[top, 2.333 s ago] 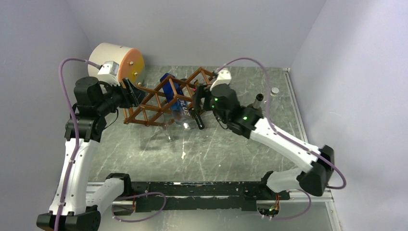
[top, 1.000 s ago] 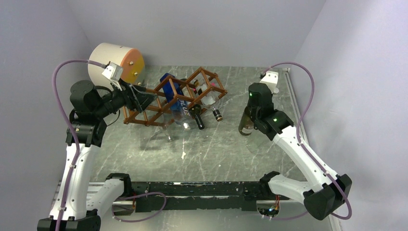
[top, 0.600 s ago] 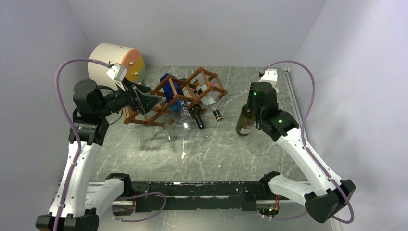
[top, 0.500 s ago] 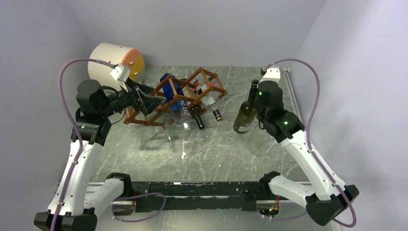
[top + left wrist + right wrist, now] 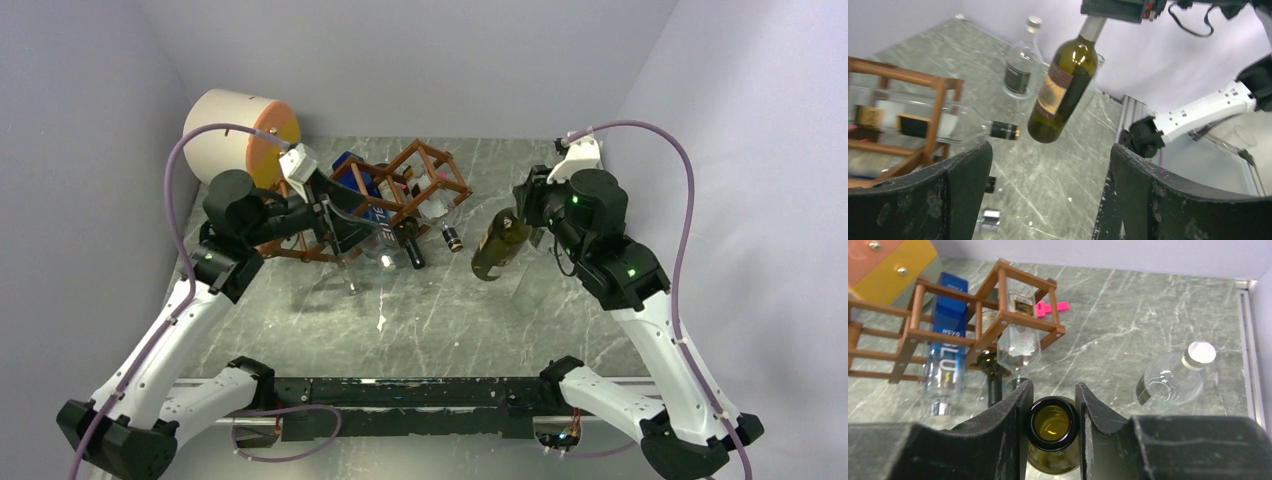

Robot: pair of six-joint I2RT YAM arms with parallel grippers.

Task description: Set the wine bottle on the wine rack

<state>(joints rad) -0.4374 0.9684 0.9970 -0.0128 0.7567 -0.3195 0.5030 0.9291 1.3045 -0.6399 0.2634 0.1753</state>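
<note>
Right gripper (image 5: 1052, 395) clamps the wine bottle (image 5: 498, 246) by its neck, so it hangs tilted above the table (image 5: 1128, 325), right of the rack (image 5: 1003, 292), with bare table between them. Left gripper (image 5: 1050, 150) gapes wide and empty beside the rack. The rack holds a blue bottle (image 5: 948, 335), a clear bottle (image 5: 1019, 342) and a dark bottle (image 5: 993, 390). A flask (image 5: 1173, 377) stands near the right edge.

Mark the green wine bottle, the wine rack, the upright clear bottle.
green wine bottle (image 5: 1050, 94), left wrist view, label
wine rack (image 5: 1003, 290), right wrist view, corner post
upright clear bottle (image 5: 1170, 382), right wrist view, shoulder
</note>
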